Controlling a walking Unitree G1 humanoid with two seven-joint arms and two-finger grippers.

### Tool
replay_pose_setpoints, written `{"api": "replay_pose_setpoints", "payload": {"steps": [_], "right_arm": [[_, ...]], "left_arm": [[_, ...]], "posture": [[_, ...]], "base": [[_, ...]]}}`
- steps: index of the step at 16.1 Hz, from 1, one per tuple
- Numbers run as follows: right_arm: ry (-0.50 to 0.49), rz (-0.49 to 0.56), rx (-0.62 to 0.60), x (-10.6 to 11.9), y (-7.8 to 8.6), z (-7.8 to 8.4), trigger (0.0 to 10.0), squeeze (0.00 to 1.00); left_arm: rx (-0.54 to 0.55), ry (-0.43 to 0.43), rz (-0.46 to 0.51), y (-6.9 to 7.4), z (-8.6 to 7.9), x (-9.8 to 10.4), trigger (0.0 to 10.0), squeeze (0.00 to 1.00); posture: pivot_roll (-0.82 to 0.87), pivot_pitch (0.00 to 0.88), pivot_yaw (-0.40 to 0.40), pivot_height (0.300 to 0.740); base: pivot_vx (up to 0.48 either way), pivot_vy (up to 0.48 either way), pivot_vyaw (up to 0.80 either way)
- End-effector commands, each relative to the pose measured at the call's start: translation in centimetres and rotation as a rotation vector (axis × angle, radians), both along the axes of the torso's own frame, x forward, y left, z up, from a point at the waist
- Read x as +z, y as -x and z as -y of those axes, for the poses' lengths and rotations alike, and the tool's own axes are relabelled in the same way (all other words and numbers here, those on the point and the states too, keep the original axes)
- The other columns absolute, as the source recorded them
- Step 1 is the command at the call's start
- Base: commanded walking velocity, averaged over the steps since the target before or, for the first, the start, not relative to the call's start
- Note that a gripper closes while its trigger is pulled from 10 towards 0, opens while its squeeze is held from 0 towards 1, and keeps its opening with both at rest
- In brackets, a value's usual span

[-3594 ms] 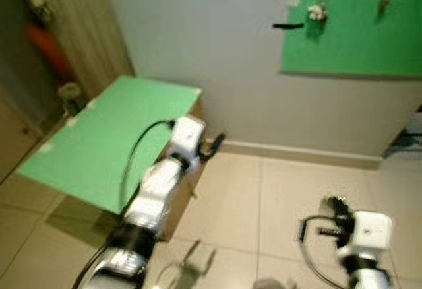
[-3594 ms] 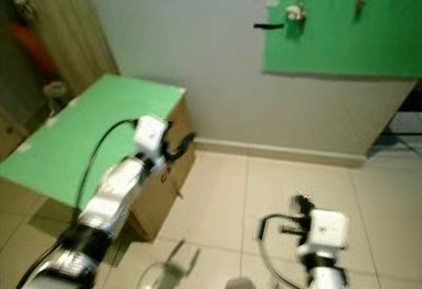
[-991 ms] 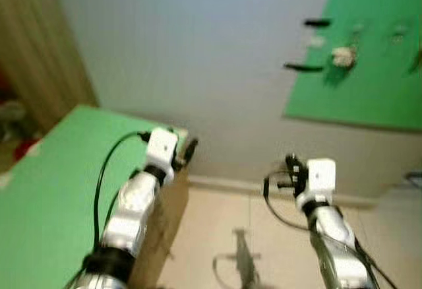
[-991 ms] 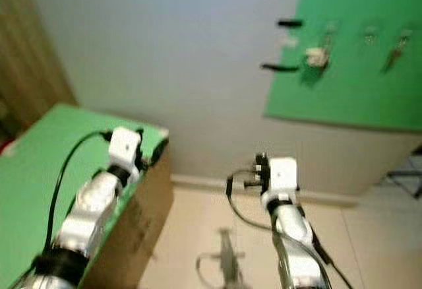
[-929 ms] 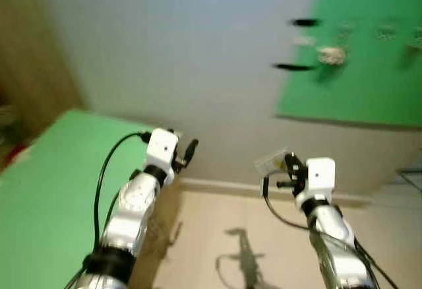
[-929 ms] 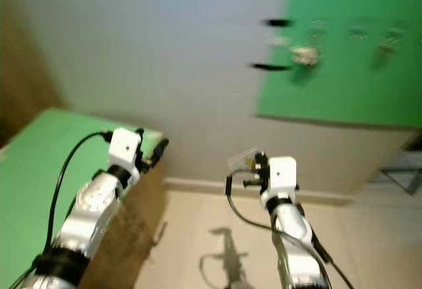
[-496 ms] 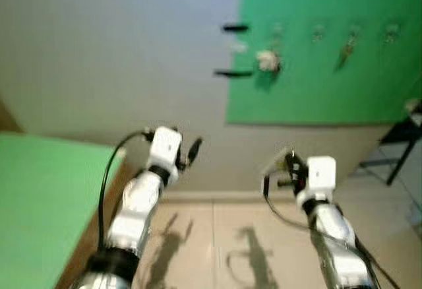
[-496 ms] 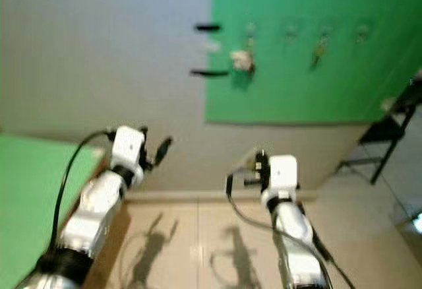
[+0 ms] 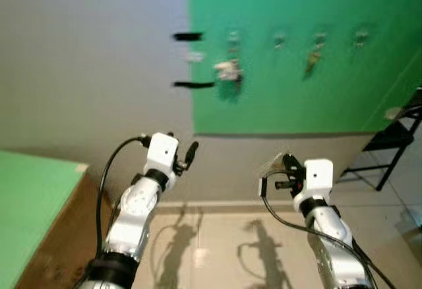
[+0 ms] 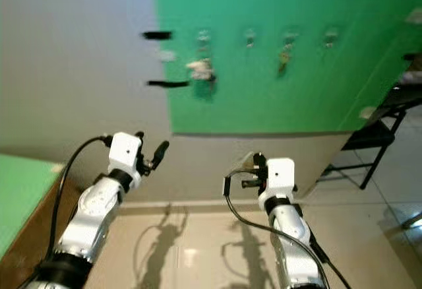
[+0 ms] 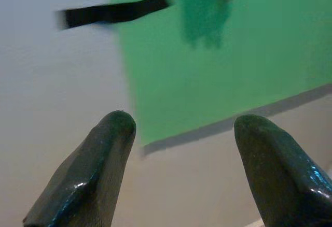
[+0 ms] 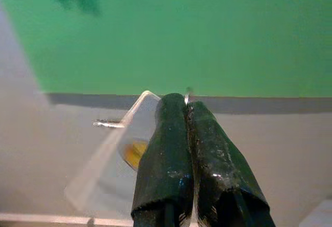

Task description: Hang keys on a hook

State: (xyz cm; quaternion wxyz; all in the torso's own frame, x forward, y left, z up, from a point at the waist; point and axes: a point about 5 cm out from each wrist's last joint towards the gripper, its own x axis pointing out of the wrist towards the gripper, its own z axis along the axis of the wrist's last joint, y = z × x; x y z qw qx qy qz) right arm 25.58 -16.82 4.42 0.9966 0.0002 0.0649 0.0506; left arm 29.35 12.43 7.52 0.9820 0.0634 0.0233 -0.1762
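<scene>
Pinching the keys [image 12: 116, 170] tight in the right gripper [image 12: 187, 105] well below the green board [image 9: 297, 51], left gripper [image 11: 181, 133] spread empty, risking a slipped ring near the hooks [image 9: 279, 39].

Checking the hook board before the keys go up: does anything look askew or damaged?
Nothing stands out. The green board looks intact, some hooks already hold items, and the right gripper is shut on the keys.

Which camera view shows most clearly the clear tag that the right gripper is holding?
The right wrist view: the clear tag is large there, beside the shut jaws of the right gripper, with a yellow spot and a metal ring. In the two eye views it is just a small pale blur at that gripper.
</scene>
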Motion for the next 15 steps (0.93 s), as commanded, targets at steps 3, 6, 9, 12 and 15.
{"api": "replay_pose_setpoints", "payload": {"steps": [3, 6, 9, 12, 15], "right_arm": [[0.016, 0.007, -0.036, 0.3, 0.1, 1.1, 10.0, 0.0], [0.012, 0.016, -0.052, 0.6, 0.1, 1.3, 10.0, 0.0], [0.01, 0.016, -0.051, 0.6, 0.1, 1.2, 10.0, 0.0], [-0.062, 0.056, -0.021, 1.9, -0.6, 0.4, 10.0, 0.0], [-0.074, 0.109, 0.029, 4.5, -2.3, -0.2, 10.0, 0.0]], "left_arm": [[-0.018, 0.004, -0.002, 0.1, 0.8, 0.1, 10.0, 0.0], [-0.041, 0.01, -0.02, 0.3, 1.0, 0.0, 10.0, 0.0], [-0.055, 0.012, 0.004, 0.2, 1.4, 0.4, 10.0, 0.0], [-0.06, 0.012, 0.006, 0.1, 1.4, 0.5, 10.0, 0.0], [-0.06, 0.002, 0.01, 0.0, 1.4, 0.7, 10.0, 0.0]], "posture": [[-0.09, 0.003, -0.006, 0.722], [-0.1, 0.011, 0.002, 0.722], [-0.1, 0.009, 0.009, 0.722], [-0.1, 0.004, 0.014, 0.722], [-0.1, 0.0, 0.023, 0.722]], "base": [[0.328, -0.347, 0.0], [0.0, 0.0, 0.0], [0.326, 0.331, 0.0], [0.42, 0.09, 0.0], [0.431, 0.0, 0.0]]}}
